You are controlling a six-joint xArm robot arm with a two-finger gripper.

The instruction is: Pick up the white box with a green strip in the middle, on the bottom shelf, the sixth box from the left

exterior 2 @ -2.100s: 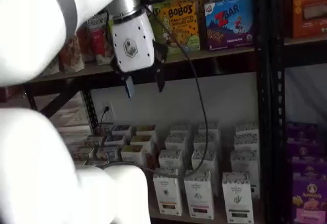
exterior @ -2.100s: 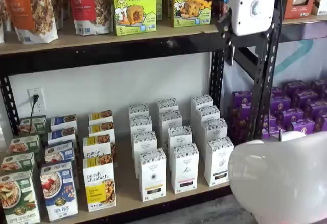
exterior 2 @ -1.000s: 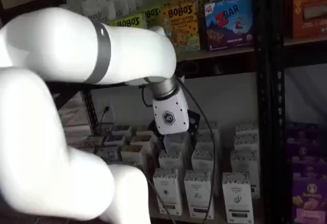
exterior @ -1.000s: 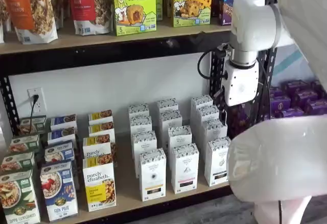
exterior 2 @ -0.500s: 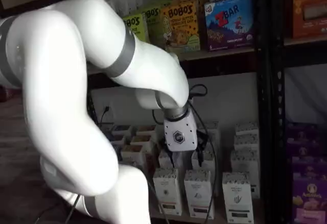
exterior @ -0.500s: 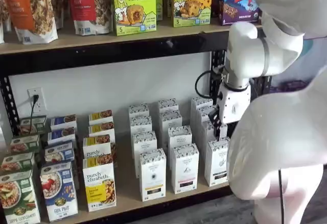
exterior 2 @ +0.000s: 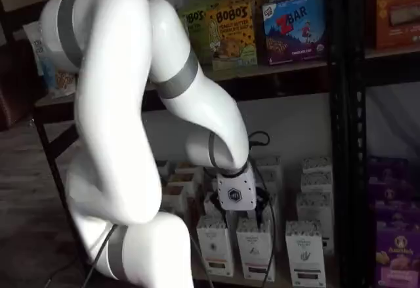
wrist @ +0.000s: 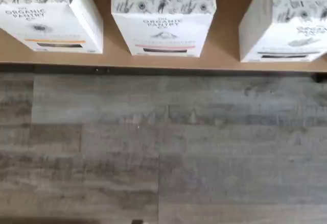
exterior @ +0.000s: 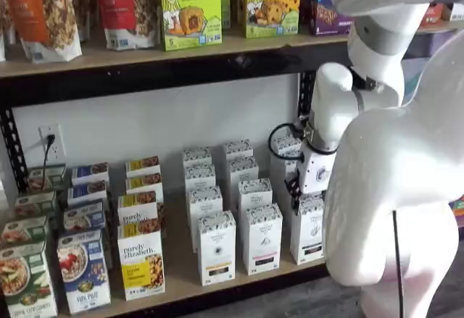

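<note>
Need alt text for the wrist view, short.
Looking down: three white cartons stand along the front edge of a tan shelf board, their tops and front faces showing. Grey wood-plank floor fills the rest of the view; no end effector is visible.

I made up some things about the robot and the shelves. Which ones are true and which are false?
1. The white box stands on the bottom shelf. True.
2. The gripper is carrying a box. False: it holds nothing, and the white boxes all stand on the shelf.
3. Bobo's boxes sit on the shelf above. True.
4. The floor in the wrist view is red carpet. False: it is grey wood planks.
5. A plug sits in the wall outlet. True.
</note>
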